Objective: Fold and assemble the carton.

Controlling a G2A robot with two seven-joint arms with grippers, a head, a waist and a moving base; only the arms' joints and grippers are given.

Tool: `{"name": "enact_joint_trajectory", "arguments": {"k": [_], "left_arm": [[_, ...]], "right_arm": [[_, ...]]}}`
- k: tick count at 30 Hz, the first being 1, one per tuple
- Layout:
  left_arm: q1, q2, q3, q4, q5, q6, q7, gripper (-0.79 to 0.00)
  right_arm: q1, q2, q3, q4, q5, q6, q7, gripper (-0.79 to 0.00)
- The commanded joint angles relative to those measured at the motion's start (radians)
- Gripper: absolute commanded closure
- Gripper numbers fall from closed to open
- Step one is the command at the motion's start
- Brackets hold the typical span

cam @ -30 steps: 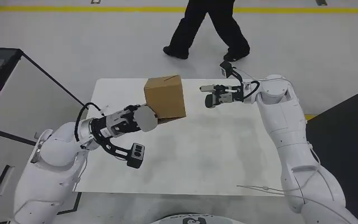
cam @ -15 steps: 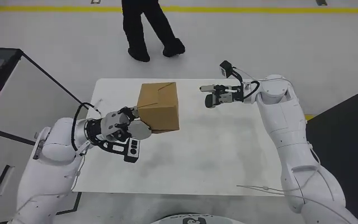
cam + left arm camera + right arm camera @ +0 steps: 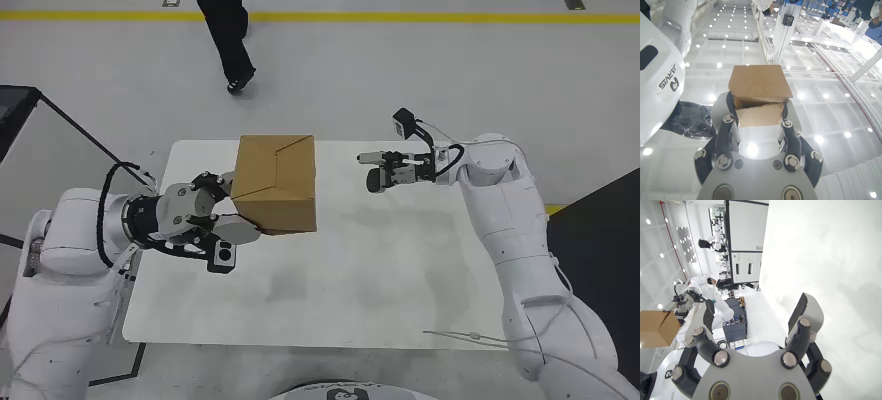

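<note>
The left arm (image 3: 70,225) and right arm (image 3: 500,200) have glossy white rounded shells, black wrist sections and loose black cables (image 3: 104,200); the left gripper (image 3: 758,106) and right gripper (image 3: 755,303) each show a silver base, curved black links, round metal screws (image 3: 789,358) and ribbed black pads (image 3: 797,308).

A big robotics lab hall — high white gridded ceiling (image 3: 730,49) with spotlights (image 3: 719,65), yellow floor line (image 3: 450,16), grey drawer cabinets (image 3: 745,265).
</note>
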Motion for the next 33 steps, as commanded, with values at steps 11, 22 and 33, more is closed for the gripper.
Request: {"name": "enact_joint_trajectory", "arguments": {"k": [11,22,33], "left_arm": [[-0.024,0.051,-0.066,-0.067,0.0,0.0,-0.005,0.0],[-0.032,0.079,-0.079,-0.083,0.0,0.0,-0.005,0.0],[-0.032,0.079,-0.079,-0.083,0.0,0.0,-0.005,0.0]], "right_arm": [[0.0,0.0,0.0,0.0,0.0,0.0,0.0,-0.785],[0.0,0.0,0.0,0.0,0.0,0.0,0.0,-0.785],[0.0,0.0,0.0,0.0,0.0,0.0,0.0,-0.785]]}}
